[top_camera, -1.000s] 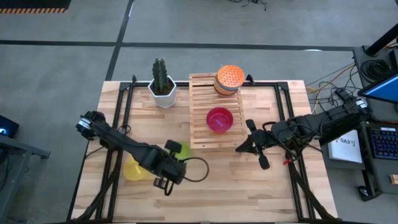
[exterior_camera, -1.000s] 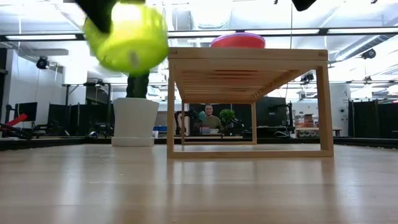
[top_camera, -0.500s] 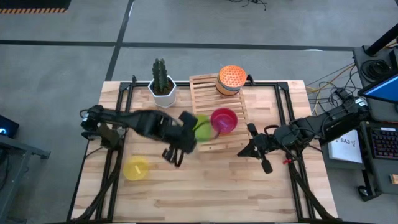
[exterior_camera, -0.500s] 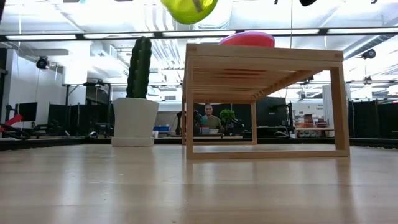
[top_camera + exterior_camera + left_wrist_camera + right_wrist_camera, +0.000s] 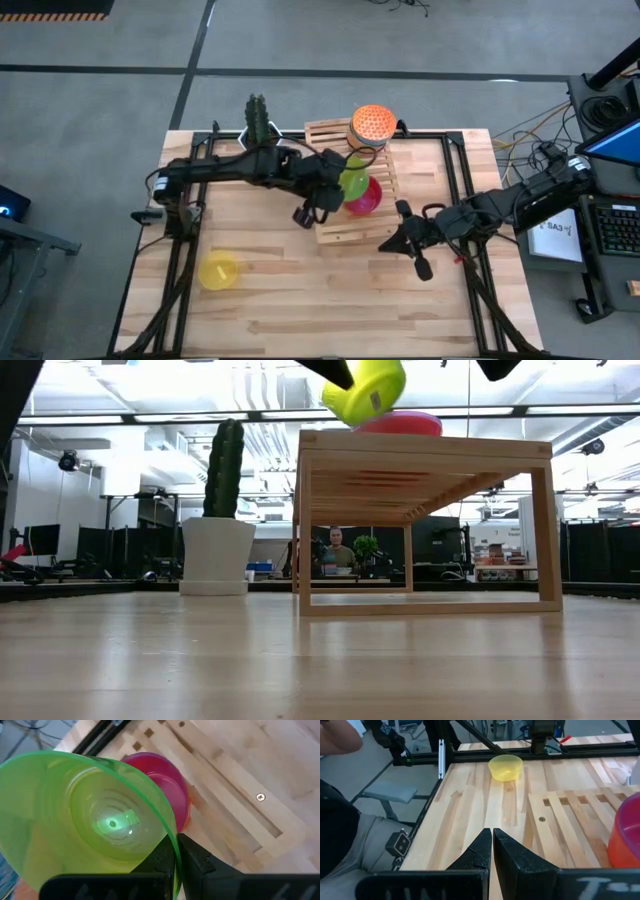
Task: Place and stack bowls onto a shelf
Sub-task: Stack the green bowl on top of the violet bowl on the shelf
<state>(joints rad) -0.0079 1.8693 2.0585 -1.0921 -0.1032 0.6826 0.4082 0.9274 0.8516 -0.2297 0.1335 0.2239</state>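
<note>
My left gripper (image 5: pixel 333 192) is shut on a green bowl (image 5: pixel 352 178), which it carries over the slatted wooden shelf (image 5: pixel 335 228). In the low view the green bowl (image 5: pixel 365 388) hangs tilted just above the shelf's top (image 5: pixel 420 448). A red bowl (image 5: pixel 364 197) sits on the shelf right beside it. A stack topped by an orange lattice bowl (image 5: pixel 371 124) stands at the shelf's far end. A yellow bowl (image 5: pixel 218 270) rests on the table at the near left. My right gripper (image 5: pixel 388 243) hovers shut off the shelf's near right corner, high above the table. My left gripper holds the green bowl by its rim (image 5: pixel 172 836), one finger inside the wall and one outside. The fingers come from the table's left, slanting down. The bowl is lifted clear and tipped on its side, next to the red bowl (image 5: pixel 162 775).
A cactus in a white pot (image 5: pixel 258 122) stands at the far edge, left of the shelf. In the right wrist view the yellow bowl (image 5: pixel 505 766) shows across bare tabletop, and a person sits beyond the table's edge (image 5: pixel 340 835).
My left gripper has swung from the near left of the table up and toward the far right, rolling as it went. It has carried the green bowl from beside the yellow bowl to over the shelf. The shelf has shifted and turned a little on the table.
</note>
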